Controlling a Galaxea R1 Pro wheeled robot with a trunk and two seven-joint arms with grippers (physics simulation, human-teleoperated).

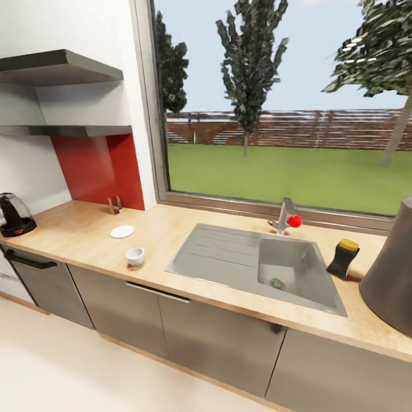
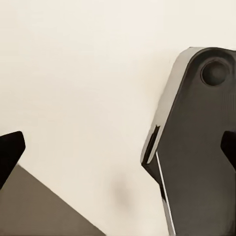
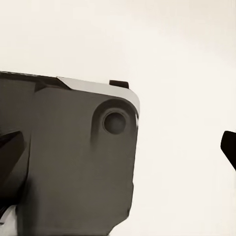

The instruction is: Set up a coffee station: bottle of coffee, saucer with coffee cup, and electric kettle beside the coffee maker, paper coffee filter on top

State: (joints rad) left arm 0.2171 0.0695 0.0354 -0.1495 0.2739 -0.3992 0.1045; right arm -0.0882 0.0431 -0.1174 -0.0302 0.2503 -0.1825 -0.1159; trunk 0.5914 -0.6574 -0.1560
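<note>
- Electric kettle (image 1: 14, 214): far left end of the kitchen countertop (image 1: 171, 229), upright, domed glass on a black base, red switch showing.
- Saucer (image 1: 122, 232): flat on the worktop right of the kettle, well apart from it; nothing on it.
- Coffee cup (image 1: 135, 256): upright, near the counter's front edge, just right of the saucer and apart from it.
- Sink (image 1: 257, 266): steel basin with drainer, mid-counter; tap behind it.
- Bottle of coffee (image 1: 343, 257): on the counter right of the sink, yellow cap up, already off the shelf.
- Coffee maker (image 1: 395, 269): probably the tall dark grey body cut off at the right edge, near the bottle.
- Left gripper (image 2: 118, 150) and right gripper (image 3: 120, 147): dark fingertips at the frame edges, set wide apart, holding nothing, over pale floor.
- Step in hand, by judgement: robot in transit, cup, saucer and kettle not yet gathered by the machine. Next move calls for closing on the left end and grasping one of them.
</note>
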